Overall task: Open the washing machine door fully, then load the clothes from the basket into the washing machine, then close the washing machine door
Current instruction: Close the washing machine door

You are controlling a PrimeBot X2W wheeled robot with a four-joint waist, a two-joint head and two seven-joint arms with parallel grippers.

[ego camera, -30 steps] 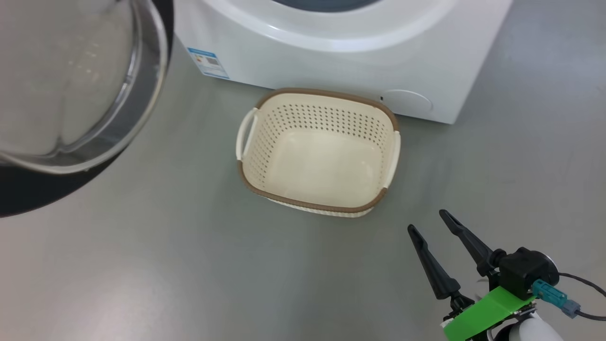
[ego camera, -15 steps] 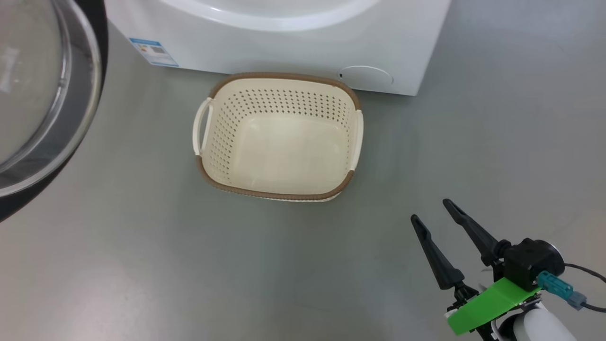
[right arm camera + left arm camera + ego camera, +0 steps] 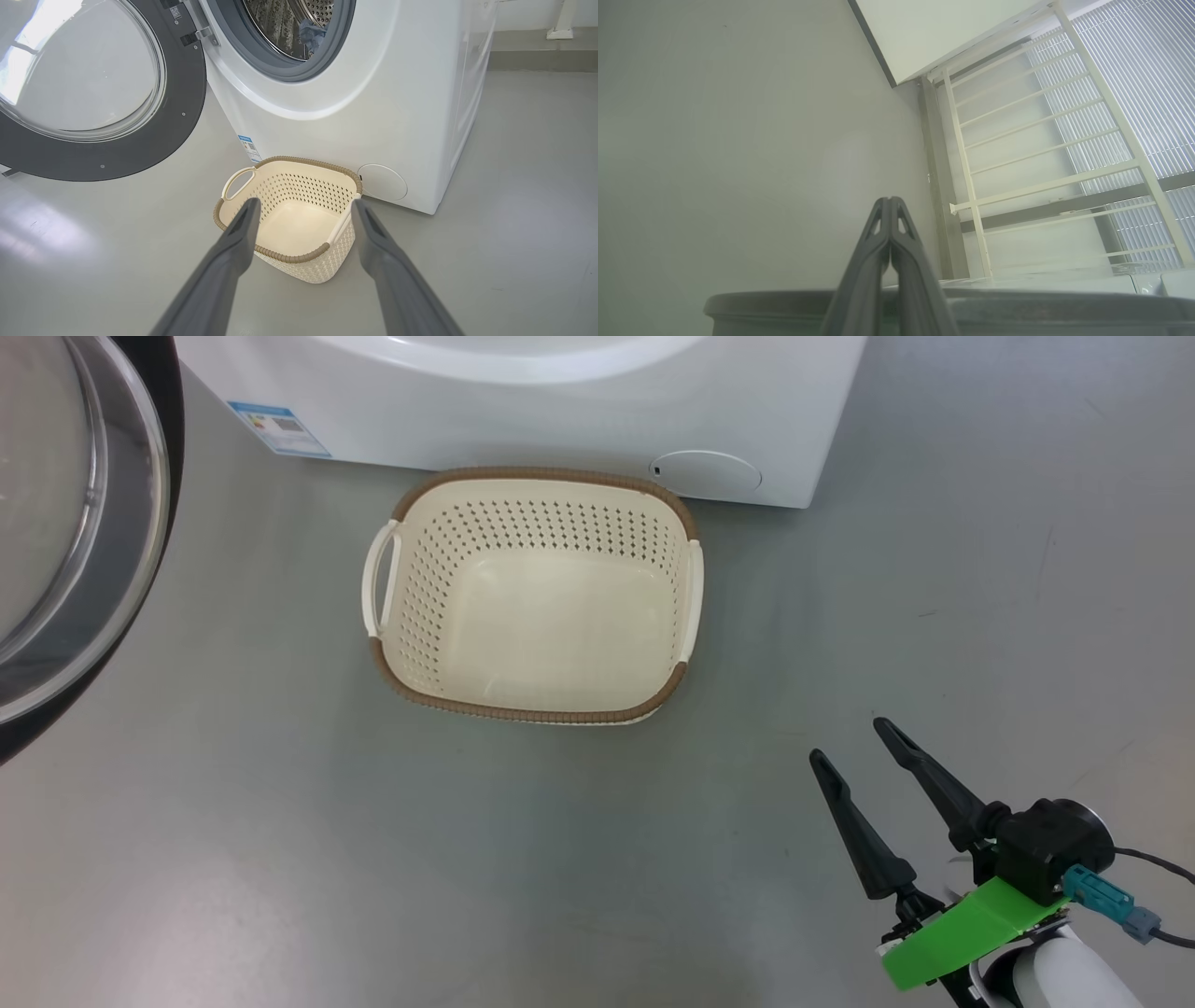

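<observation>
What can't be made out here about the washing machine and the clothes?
- Drum: right wrist view, cut by the top edge; a blue scrap of clothes shows, count unclear.
- Door: head view, cut by the left edge.
- Label: head view, print too small.
- Left gripper: shut; left wrist view faces a wall, so its place by the washing machine is unclear.

Bright, even daylight; soft shadow beside basket (image 3: 415, 607); pale glare on floor (image 3: 42, 233); left wrist view hazy, washed out; edges bowed.
</observation>
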